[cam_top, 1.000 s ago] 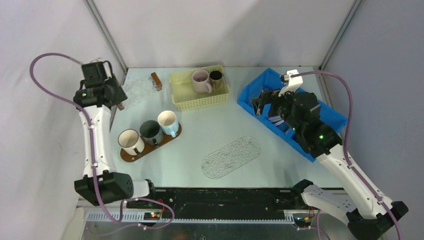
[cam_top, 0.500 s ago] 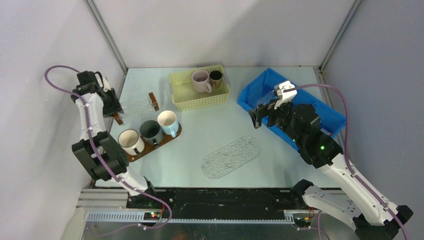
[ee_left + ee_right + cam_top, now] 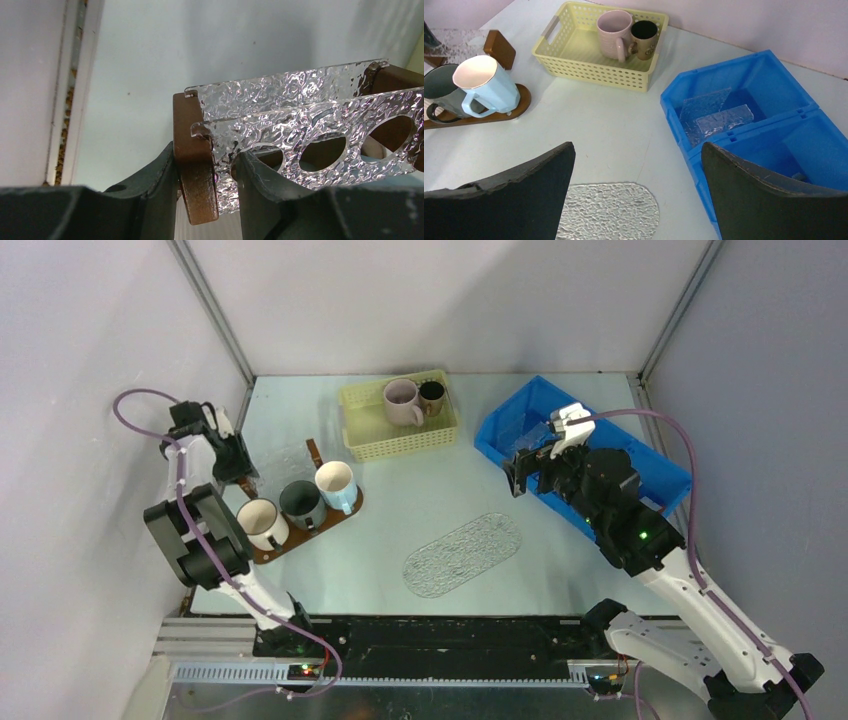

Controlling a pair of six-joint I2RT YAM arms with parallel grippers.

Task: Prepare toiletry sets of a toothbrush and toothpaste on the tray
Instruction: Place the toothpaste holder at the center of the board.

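Left hand (image 3: 206,161) clamps the clear rack (image 3: 300,105) by its brown end at the counter's left edge. Right hand (image 3: 636,147) gapes wide above the blue bin (image 3: 744,135), whose near compartment is mostly hidden. The textured tray (image 3: 462,554) lies front-centre.

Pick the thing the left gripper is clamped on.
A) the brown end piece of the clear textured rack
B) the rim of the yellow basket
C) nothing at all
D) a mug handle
A: the left wrist view shows the left gripper with a finger on each side of the brown end piece of the clear textured rack.
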